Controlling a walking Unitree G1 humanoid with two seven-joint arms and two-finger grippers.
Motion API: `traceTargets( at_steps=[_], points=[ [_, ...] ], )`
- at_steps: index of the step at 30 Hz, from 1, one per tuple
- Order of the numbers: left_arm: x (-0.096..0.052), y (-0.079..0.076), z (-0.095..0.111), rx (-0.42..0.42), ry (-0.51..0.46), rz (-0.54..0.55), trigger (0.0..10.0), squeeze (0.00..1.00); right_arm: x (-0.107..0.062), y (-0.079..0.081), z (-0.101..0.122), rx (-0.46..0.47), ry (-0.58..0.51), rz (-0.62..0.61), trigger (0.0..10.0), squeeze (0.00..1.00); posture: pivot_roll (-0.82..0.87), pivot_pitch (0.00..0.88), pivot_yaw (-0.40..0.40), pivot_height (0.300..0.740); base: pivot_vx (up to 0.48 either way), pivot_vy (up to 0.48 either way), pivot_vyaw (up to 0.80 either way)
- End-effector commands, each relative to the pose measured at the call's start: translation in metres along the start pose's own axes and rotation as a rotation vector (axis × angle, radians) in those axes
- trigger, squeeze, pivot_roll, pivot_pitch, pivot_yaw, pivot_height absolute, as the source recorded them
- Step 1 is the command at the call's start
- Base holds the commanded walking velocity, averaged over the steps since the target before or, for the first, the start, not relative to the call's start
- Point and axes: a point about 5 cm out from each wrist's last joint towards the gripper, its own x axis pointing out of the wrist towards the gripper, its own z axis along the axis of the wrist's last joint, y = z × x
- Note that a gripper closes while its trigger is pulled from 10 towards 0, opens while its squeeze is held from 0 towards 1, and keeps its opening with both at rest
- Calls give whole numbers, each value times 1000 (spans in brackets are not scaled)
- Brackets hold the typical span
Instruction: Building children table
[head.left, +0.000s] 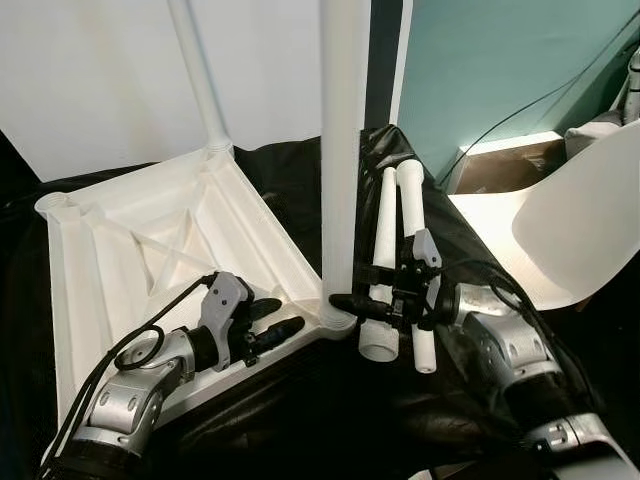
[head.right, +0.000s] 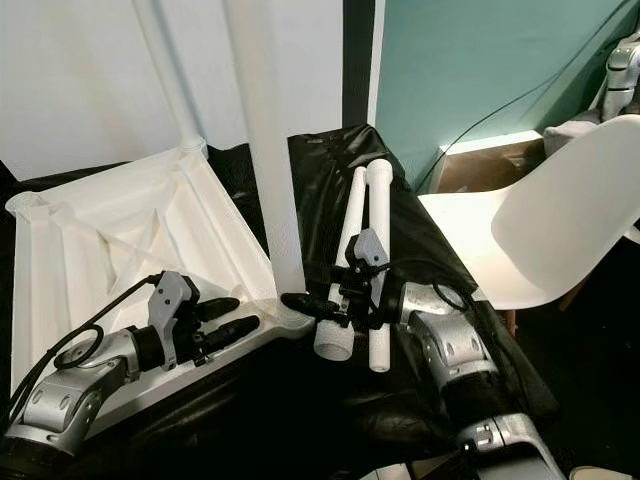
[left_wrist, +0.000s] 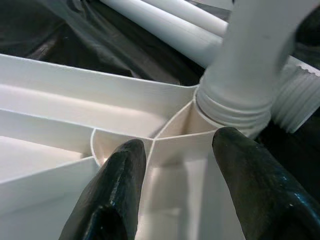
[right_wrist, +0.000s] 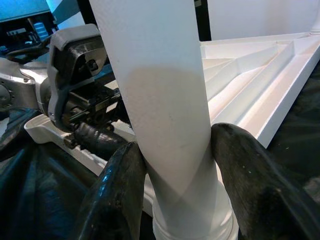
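The white table top (head.left: 120, 260) lies upside down on a black sheet. One white leg (head.left: 200, 80) stands in its far corner. Another leg (head.left: 342, 150) stands in the near corner socket (left_wrist: 235, 107). My right gripper (right_wrist: 175, 185) is shut on this near leg just above its threaded base, one finger (right_wrist: 120, 195) on each side. My left gripper (head.left: 275, 322) is open over the ribbed underside beside the same corner, fingertips (left_wrist: 127, 155) apart above the ribs. Two loose legs (head.left: 398, 225) lie side by side on the sheet behind my right wrist.
A white chair (head.left: 580, 220) stands at the right, close to my right arm. Behind it are a brown box (head.left: 500, 165), a teal wall and a hanging cable. The black sheet (head.left: 300, 410) covers a raised surface around the table top.
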Motion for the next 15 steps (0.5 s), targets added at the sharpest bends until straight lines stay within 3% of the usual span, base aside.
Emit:
traceTargets(
  at_steps=[1, 7, 15],
  points=[
    [-3, 4, -1, -11, 0, 26, 10000, 0, 2, 5, -3, 40, -10, 19, 0, 0, 7, 0, 37, 740, 0, 0, 0],
    [-18, 6, 3, -62, -48, 62, 10000, 0, 2, 20, 0, 100, -68, -4, 0, 0, -5, 0, 47, 740, 0, 0, 0],
    [-28, -5, -7, -90, 7, 25, 10000, 0, 8, 34, 3, 143, -100, 12, 0, 0, -4, 0, 47, 740, 0, 0, 0]
  ],
)
